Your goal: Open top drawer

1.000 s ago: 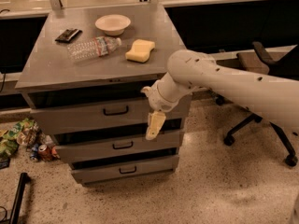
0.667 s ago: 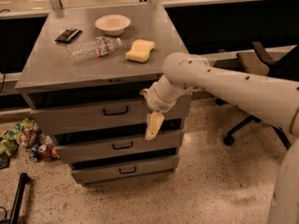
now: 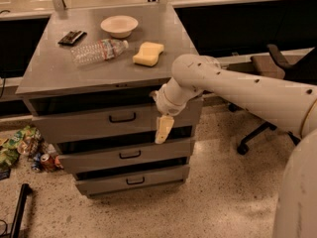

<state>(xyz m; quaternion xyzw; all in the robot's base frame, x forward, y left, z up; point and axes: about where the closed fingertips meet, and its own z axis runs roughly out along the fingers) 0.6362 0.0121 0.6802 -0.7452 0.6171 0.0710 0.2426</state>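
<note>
The top drawer (image 3: 84, 125) is the tallest grey front of three in the cabinet, with a small black bar handle (image 3: 122, 117) at its centre. A dark gap shows above its front. My gripper (image 3: 163, 129) hangs pointing down in front of the right part of this drawer front, to the right of the handle and a little below it. It is not on the handle. My white arm (image 3: 237, 90) reaches in from the right. The two shallower drawers (image 3: 124, 155) lie below.
On the cabinet top (image 3: 49, 73) lie a bowl (image 3: 119, 25), a plastic bottle (image 3: 99, 50), a yellow sponge (image 3: 148, 53) and a black object (image 3: 72, 36). An office chair (image 3: 270, 68) stands at the right. Litter and a can (image 3: 47, 161) lie on the floor at the left.
The arm has shifted slightly to the left and towards the camera. The gripper stays at nearly the same spot before the drawer front. The drawers have not moved.
</note>
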